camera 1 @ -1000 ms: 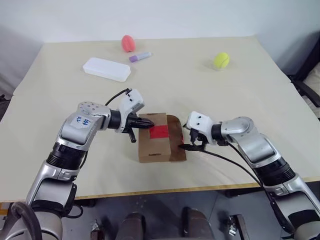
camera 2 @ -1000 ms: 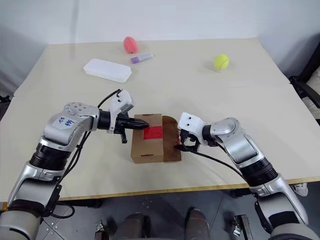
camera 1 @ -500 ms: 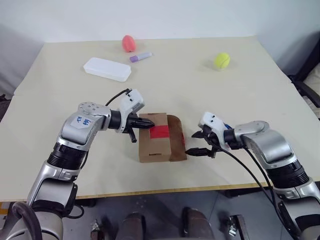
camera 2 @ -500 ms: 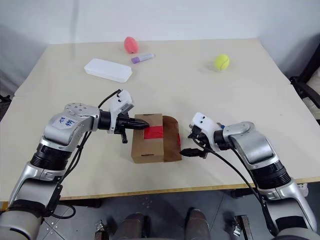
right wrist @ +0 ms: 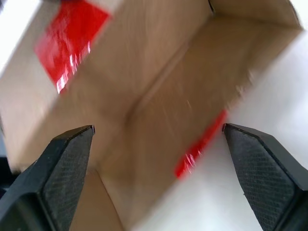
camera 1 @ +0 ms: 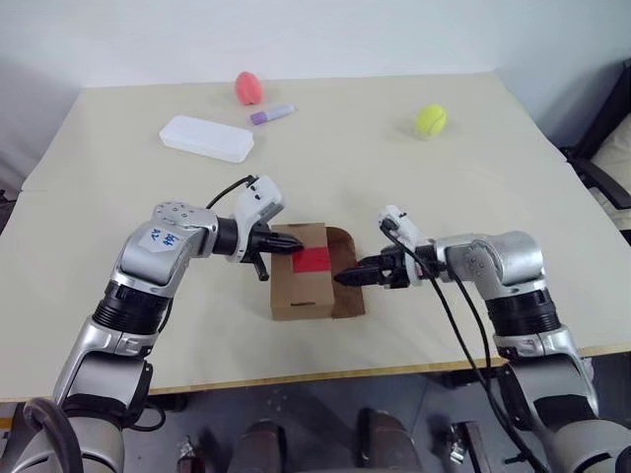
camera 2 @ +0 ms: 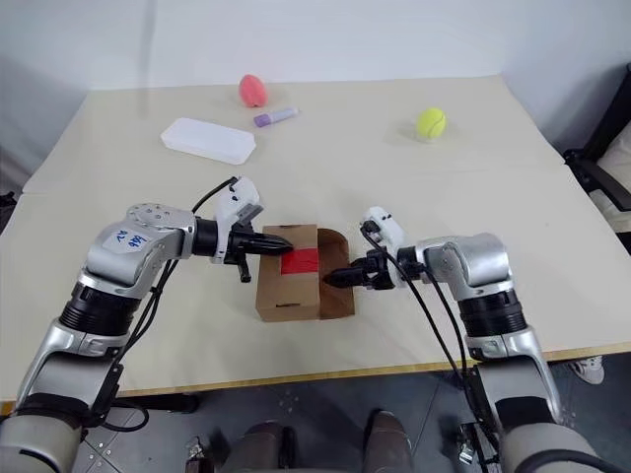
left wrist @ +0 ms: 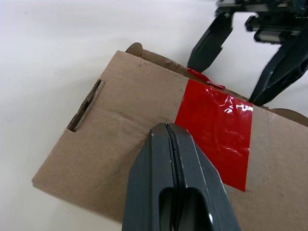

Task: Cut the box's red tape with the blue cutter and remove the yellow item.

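Both tools at the box point(camera 1: 301, 286)
Left tool point(camera 1: 287, 245) pinched closed on its top; right tool point(camera 1: 347, 277) spread wide at its open flap.

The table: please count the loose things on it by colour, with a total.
Brown: 1, the box, bearing red tape
White: 1, the flat case
Pink: 1, the egg-shaped object
Purple: 1, the marker tube
Yellow-green: 1, the ball
Total: 5
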Robot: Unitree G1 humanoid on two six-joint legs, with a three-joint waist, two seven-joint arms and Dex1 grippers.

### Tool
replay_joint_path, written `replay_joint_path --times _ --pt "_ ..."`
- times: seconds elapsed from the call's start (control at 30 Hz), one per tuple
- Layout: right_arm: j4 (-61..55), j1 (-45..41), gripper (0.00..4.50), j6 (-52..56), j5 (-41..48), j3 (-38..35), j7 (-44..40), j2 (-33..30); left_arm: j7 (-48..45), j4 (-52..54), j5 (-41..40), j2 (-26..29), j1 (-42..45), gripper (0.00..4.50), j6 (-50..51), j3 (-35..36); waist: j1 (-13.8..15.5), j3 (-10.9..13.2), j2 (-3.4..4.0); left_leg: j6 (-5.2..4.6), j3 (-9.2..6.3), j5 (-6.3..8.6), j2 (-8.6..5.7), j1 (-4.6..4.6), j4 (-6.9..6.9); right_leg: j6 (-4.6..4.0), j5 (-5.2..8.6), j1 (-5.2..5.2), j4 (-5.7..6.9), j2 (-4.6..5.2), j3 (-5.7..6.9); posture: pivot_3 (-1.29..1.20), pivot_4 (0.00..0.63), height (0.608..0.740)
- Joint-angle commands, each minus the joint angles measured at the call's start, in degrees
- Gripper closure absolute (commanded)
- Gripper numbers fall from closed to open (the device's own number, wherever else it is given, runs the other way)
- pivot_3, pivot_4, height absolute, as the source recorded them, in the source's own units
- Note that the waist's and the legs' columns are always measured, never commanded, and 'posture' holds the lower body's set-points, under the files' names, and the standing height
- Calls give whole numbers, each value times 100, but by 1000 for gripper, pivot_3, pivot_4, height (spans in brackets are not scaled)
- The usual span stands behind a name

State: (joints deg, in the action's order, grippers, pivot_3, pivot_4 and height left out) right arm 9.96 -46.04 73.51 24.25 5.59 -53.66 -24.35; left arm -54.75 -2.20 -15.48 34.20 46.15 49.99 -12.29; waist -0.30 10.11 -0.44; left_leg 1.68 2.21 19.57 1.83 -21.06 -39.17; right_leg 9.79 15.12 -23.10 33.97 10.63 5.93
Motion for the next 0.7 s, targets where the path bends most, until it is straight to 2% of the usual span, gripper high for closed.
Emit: replay_joint_path --times 0.03,0.57,0.7 --pt "403 9 40 305 189 2 162 252 14 171 -6 -24 -179 4500 138 -162 1 -1 0 0 0 0 0 0 0 0 0 0 0 0 0 0 150 740" --pt "755 -74 40 671 386 -311 927 988 175 571 -83 -47 -437 4500 328 -42 -158 -29 -1 1 0 0 4 15 10 0 0 3 10 -1 -2 0 150 740" --pt "800 -99 946 644 383 -321 1061 1066 188 503 -69 -63 -409 4500 285 -46 -164 -29 -1 3 2 1 6 50 16 -5 2 36 9 -2 -4 0 150 740"
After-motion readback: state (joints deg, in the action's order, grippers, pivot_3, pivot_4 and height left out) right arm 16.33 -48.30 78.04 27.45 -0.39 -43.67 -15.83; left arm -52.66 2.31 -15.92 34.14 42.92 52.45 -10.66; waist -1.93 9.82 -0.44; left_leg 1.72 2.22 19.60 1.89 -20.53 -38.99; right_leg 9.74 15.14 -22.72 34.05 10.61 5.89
